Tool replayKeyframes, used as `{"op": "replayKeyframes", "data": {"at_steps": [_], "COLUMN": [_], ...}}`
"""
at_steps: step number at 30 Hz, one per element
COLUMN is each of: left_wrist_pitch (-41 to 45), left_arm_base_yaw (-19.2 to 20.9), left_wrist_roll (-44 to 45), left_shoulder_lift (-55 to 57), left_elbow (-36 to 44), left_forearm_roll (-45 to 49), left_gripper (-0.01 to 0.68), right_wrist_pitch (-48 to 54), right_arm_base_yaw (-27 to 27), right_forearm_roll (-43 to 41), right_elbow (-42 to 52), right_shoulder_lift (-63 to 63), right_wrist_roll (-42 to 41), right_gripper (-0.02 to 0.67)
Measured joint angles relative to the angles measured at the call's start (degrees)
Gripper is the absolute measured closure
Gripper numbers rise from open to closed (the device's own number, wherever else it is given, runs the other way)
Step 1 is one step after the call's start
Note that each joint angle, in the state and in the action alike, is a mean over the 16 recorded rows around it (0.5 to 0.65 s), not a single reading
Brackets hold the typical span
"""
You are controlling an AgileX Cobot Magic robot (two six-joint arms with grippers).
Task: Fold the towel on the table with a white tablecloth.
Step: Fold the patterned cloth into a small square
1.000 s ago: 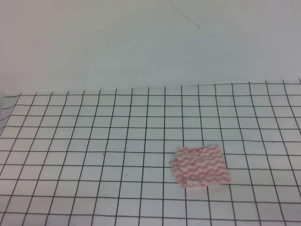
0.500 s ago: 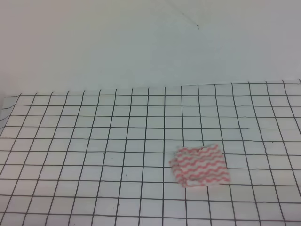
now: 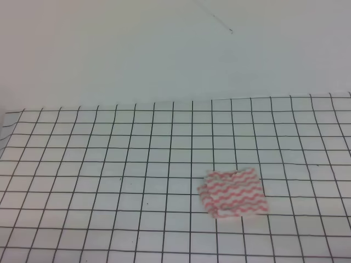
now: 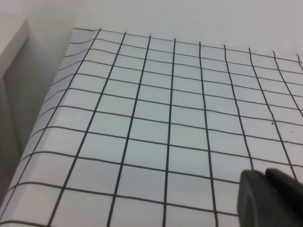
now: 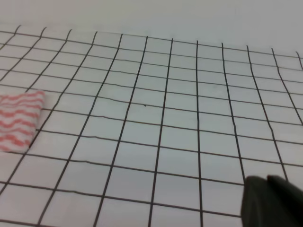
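The towel (image 3: 233, 193) lay on the table (image 3: 82, 164) toward the near right of the exterior high view, already folded into a small, roughly square bundle, its red-pink wavy stripes facing up and its layered edges showing along the left side. It rested flat on the tablecloth (image 3: 137, 142), whose thin black grid ran across the whole surface up to the plain white wall (image 3: 164, 49) behind. Neither of my arms reached into that high view. From my right wrist camera I saw the towel (image 5: 19, 120) at the far left edge of the frame, only part of it inside the picture, lying well apart from my right gripper (image 5: 272, 201), of which only a dark tip showed at the lower right corner; from that little I could not tell whether it was spread or closed, though nothing was seen held in it. My left wrist camera looked over the left corner of the table (image 4: 142, 118), where the tablecloth (image 4: 52, 109) curved down over the edge beside a pale grey surface. My left gripper (image 4: 270, 198) likewise appeared only as a dark tip at the lower right corner of that view, above the grid, and I could not tell its state either. The towel did not show in that view.
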Motion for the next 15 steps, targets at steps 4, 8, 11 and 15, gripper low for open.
{"op": "replayKeyframes", "data": {"at_steps": [4, 8, 11, 15], "left_wrist_pitch": [0.0, 0.0, 0.0, 0.0], "left_arm_base_yaw": [0.0, 0.0, 0.0, 0.0], "left_wrist_roll": [0.0, 0.0, 0.0, 0.0], "left_shoulder_lift": [0.0, 0.1, 0.1, 0.1], "left_elbow": [0.0, 0.1, 0.1, 0.1], "left_forearm_roll": [0.0, 0.0, 0.0, 0.0], "left_gripper": [0.673, 0.673, 0.673, 0.673], "right_wrist_pitch": [0.0, 0.0, 0.0, -0.1], "right_arm_base_yaw": [0.0, 0.0, 0.0, 0.0], "right_forearm_roll": [0.0, 0.0, 0.0, 0.0], "right_elbow": [0.0, 0.0, 0.0, 0.0], "right_shoulder_lift": [0.0, 0.0, 0.1, 0.1], "right_wrist_roll": [0.0, 0.0, 0.0, 0.0], "right_gripper": [0.650, 0.650, 0.650, 0.650]}}
